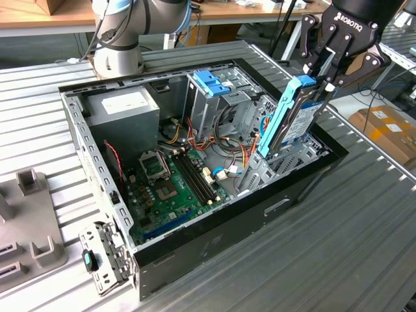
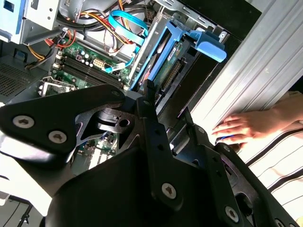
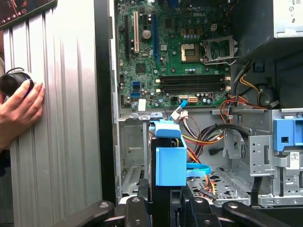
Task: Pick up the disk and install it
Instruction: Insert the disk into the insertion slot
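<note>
With the hand [image 1: 323, 77] clamped on the hard drive [image 1: 290, 120], hold it parallel to the drive bay [image 1: 259, 174] walls, clear of the cables [image 1: 224, 172].

Disk [image 1: 292, 117]: lower end hidden inside the computer case [image 1: 214, 240], behind bay metal. Gripper [image 1: 318, 81] clamped on the disk's top, its upper body cut off by the picture edge above the case. Person's hand [image 3: 19, 111] outside the case, wrist cut off at the edge, covering a dark round object [image 3: 14, 82] I cannot identify.
</note>
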`<state>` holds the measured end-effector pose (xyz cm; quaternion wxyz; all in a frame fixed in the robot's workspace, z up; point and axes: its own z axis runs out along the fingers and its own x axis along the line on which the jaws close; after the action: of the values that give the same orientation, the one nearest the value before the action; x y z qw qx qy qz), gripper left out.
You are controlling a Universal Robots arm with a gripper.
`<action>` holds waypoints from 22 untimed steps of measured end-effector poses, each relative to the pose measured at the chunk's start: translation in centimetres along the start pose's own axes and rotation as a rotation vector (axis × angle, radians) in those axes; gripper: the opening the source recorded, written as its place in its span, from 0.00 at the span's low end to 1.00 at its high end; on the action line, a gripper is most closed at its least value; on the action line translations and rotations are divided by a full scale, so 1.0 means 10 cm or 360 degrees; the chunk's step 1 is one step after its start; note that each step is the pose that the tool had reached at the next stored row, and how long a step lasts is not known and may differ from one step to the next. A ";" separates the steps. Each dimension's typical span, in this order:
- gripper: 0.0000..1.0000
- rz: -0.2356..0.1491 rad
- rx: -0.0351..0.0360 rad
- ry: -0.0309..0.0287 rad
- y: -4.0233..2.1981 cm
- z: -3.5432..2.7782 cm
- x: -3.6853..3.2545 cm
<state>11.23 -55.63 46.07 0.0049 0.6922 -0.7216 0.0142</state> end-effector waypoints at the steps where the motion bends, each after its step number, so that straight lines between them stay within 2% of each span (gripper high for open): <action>1: 0.35 0.0000 0.0000 0.00000 0.000 0.005 0.000; 4: 0.35 0.0000 0.0000 0.00003 0.000 0.019 -0.001; 6: 0.35 0.0000 0.0000 0.00003 0.001 0.056 -0.001; 22: 0.35 0.0000 0.0000 0.00002 0.003 0.232 -0.006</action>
<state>11.23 -55.63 43.75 0.0050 0.6922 -0.7215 0.0143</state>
